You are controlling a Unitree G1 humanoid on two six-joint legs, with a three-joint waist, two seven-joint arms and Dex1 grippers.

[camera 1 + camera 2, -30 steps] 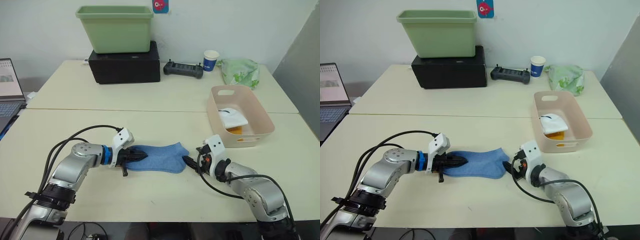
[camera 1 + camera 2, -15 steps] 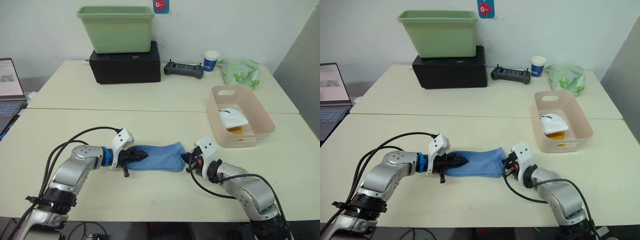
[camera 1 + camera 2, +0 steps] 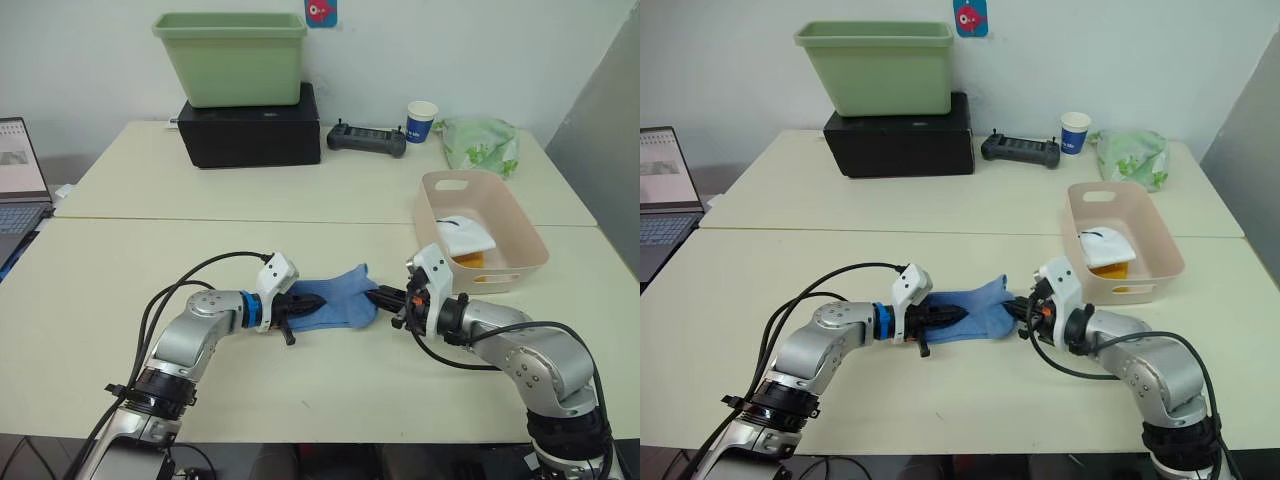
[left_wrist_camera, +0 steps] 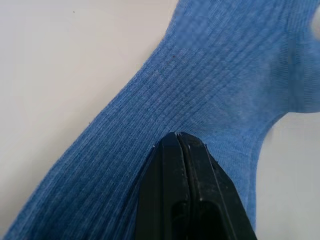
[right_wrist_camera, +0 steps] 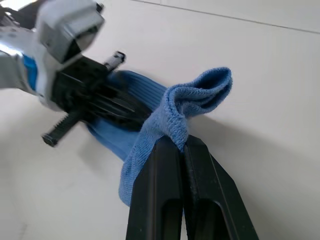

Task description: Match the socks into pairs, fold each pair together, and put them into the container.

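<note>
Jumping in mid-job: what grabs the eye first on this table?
The blue sock bunched at the front table's middle, pinched from both sides by the left end effector and right end effector. Next, the pink container to the right, with a white sock and something yellow inside.

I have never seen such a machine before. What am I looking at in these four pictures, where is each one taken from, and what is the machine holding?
This is a humanoid robot with two arms, each ending in a gripper of two black fingers. Two pictures come from cameras in its head, looking down over a table. The other two come from a camera on each wrist, looking along the fingers. The left gripper and the right gripper are each shut on an end of the blue sock, which is bunched between them. At the right stands the pink container, with a white sock and something yellow in it.
</note>
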